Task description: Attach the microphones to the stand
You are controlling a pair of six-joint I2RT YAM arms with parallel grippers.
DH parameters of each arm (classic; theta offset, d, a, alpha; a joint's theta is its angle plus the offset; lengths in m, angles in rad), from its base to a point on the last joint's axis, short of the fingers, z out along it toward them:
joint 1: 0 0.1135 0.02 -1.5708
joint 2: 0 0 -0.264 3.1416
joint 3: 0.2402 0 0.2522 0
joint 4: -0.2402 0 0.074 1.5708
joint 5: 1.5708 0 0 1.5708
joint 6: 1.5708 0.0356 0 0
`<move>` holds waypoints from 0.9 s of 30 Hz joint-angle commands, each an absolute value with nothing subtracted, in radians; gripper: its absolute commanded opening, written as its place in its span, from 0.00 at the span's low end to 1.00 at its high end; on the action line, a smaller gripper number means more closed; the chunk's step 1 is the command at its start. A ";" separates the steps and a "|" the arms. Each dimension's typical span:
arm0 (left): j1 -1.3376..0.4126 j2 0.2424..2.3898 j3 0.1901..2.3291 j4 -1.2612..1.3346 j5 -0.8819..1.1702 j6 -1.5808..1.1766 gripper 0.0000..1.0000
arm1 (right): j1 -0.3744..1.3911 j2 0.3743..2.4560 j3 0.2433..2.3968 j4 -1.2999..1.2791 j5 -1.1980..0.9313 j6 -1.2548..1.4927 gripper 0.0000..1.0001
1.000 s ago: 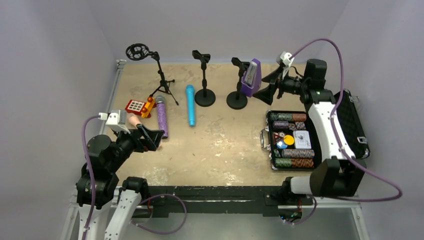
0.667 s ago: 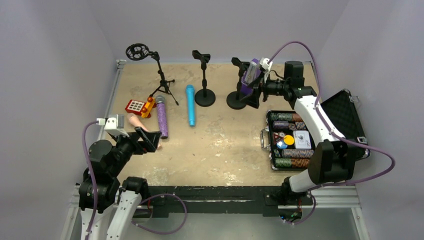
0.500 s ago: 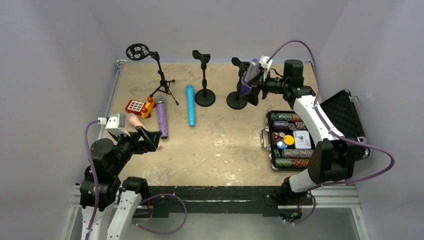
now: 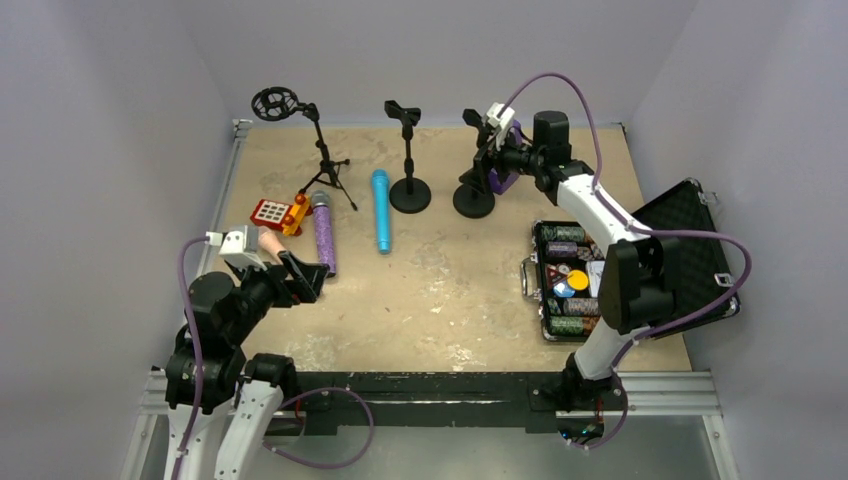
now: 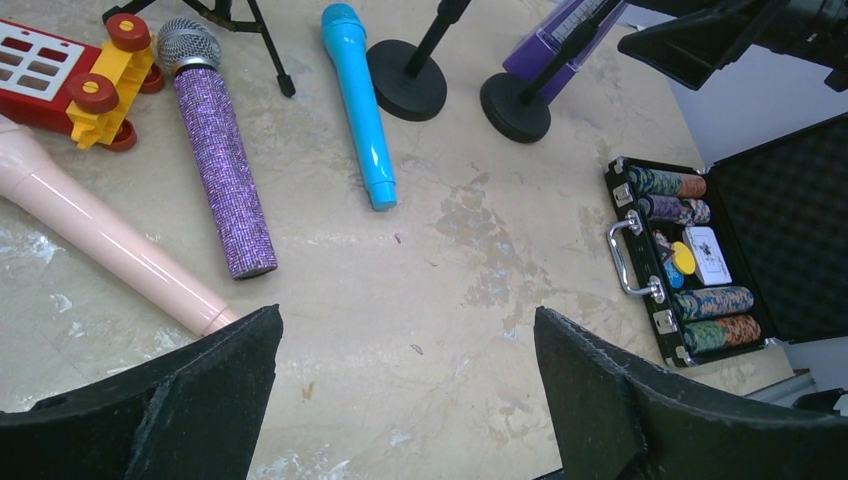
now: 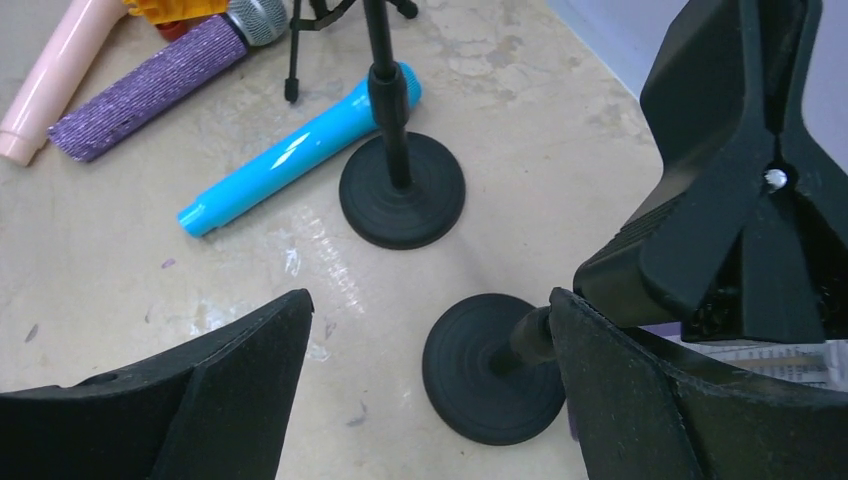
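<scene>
The left claw [image 5: 405, 330] hangs released, jaws wide, well above the desk [image 4: 440, 290] near its left edge, grasping nothing. The pink mic [image 5: 100, 240] lies flat just ahead and to its left, tail end well below the left fingertip; the two do not touch. Past it, ahead-left, the purple mic [image 5: 225, 190] lies flat with its mesh head beside a red and yellow toy [image 5: 70, 75]. The blue mic [image 5: 360, 120] lies straight ahead and farther off, apart from the purple one. Between the jaws and ahead to the right the desk is bare as far as the open case [image 5: 690, 260] of chips, which sits by the right edge.

The right claw [image 6: 430, 300] reaches far out toward the back edge, its jaws likewise spread and grasping nothing. It tilts down over the right stand [image 6: 495, 370]: the round base sits below between the jaws, the rod rises just at the right finger, and the clip stands above that finger. The metronome [image 5: 545, 45] is tight against that stand on the claw's right, so room there is scant. To the claw's left the middle stand [image 6: 402, 200] is near, with a strip of bare desk between the two bases, and the blue mic's head lies behind its rod. The tripod stand [image 4: 322, 160] is farther left, near the back edge. All three mics lie on the desk.
</scene>
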State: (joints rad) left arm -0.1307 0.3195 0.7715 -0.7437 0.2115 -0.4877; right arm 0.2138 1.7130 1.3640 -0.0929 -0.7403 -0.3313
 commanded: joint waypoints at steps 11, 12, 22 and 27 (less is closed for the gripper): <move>-0.123 0.287 0.777 -0.687 0.240 -0.483 1.00 | 0.126 1.642 1.303 0.042 -0.985 -0.309 0.86; -0.123 0.286 0.774 -0.683 0.241 -0.486 1.00 | 0.125 1.632 1.297 0.021 -1.002 -0.336 0.86; -0.123 0.286 0.762 -0.653 0.264 -0.518 1.00 | 0.127 1.694 1.310 0.137 -0.794 -0.244 0.81; -0.123 0.287 0.755 -0.641 0.261 -0.523 1.00 | 0.132 1.776 1.367 0.177 -0.792 -0.265 0.74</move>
State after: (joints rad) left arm -0.1307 0.2932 0.7658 -0.6930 0.2440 -0.5053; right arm 0.1257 1.7306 1.3109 0.0978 -0.8265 -0.2691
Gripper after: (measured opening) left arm 0.994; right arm 0.754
